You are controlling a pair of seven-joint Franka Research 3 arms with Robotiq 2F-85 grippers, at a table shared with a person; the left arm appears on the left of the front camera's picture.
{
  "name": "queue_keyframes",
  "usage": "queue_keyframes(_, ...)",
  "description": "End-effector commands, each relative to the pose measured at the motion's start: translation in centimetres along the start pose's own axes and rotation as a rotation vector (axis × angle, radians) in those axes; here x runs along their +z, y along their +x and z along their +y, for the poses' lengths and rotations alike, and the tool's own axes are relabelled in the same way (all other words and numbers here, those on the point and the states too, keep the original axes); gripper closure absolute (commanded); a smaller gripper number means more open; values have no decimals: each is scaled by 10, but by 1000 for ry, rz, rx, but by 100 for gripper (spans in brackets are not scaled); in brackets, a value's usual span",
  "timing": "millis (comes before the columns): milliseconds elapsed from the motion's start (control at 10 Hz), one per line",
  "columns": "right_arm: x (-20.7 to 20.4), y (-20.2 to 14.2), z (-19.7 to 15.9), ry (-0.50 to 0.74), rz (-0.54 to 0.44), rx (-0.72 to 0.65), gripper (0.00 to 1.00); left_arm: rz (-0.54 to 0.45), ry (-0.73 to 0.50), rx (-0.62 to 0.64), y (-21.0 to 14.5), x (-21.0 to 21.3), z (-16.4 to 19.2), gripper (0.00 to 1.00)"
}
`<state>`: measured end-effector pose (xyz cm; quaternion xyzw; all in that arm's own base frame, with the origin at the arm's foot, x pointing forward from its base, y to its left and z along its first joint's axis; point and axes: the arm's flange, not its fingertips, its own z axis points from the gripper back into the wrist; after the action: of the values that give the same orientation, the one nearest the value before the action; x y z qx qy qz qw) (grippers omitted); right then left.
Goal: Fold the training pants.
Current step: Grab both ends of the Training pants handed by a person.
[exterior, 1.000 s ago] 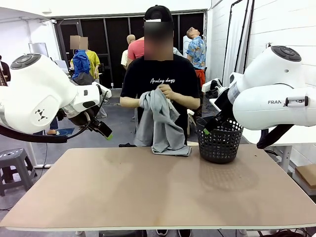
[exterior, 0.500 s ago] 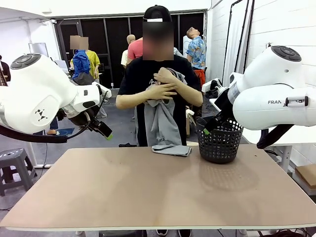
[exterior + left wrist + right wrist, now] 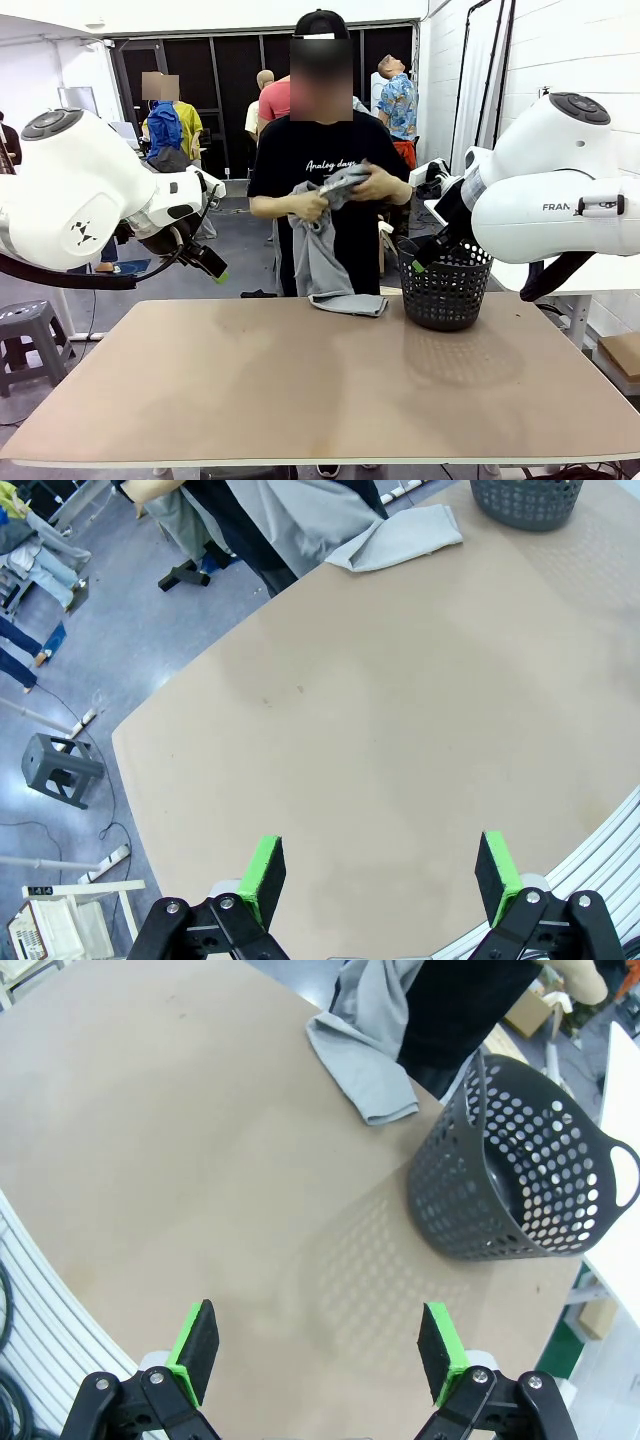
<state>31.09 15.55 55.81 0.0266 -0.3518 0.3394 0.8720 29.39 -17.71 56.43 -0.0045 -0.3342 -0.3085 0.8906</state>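
Note:
A person at the far side of the table holds the light grey training pants (image 3: 325,250) bunched in both hands at chest height. One leg end of the training pants (image 3: 400,542) (image 3: 362,1065) rests on the far table edge. My left gripper (image 3: 380,872) hangs open above the tabletop, raised at the left in the front view, its fingertip (image 3: 220,276) well clear of the cloth. My right gripper (image 3: 318,1345) is open too, raised at the right above the table, with nothing between its pads.
A black mesh basket (image 3: 445,290) (image 3: 520,1185) stands at the far right of the brown table (image 3: 330,390), just right of the cloth end. A grey stool (image 3: 62,770) sits on the floor off the table's left side. People stand farther back.
The person has shifted hands along the fabric, regathering it. Both arms have stayed still with jaws open.

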Motion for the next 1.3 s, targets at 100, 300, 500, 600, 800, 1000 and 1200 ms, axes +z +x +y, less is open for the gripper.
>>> queue_keyframes(100, 0, 0, 0, 11, -3, 2, 0, 0, -4, -5, 0, 0, 1, 0)
queue_keyframes(300, 0, 0, 0, 11, -3, 2, 0, 0, -4, -5, 0, 0, 1, 0)
queue_keyframes(500, 0, 0, 0, 11, -3, 2, 0, 0, -4, -5, 0, 0, 1, 0)
queue_keyframes(600, 0, 0, 0, 11, -3, 2, 0, 0, -4, -5, 0, 0, 1, 0)
queue_keyframes(800, 0, 0, 0, 11, -3, 2, 0, 0, -4, -5, 0, 0, 1, 0)
queue_keyframes(1000, 0, 0, 0, 11, -3, 2, 0, 0, -4, -5, 0, 0, 1, 0)
queue_keyframes(1200, 0, 0, 0, 11, -3, 2, 0, 0, -4, -5, 0, 0, 1, 0)
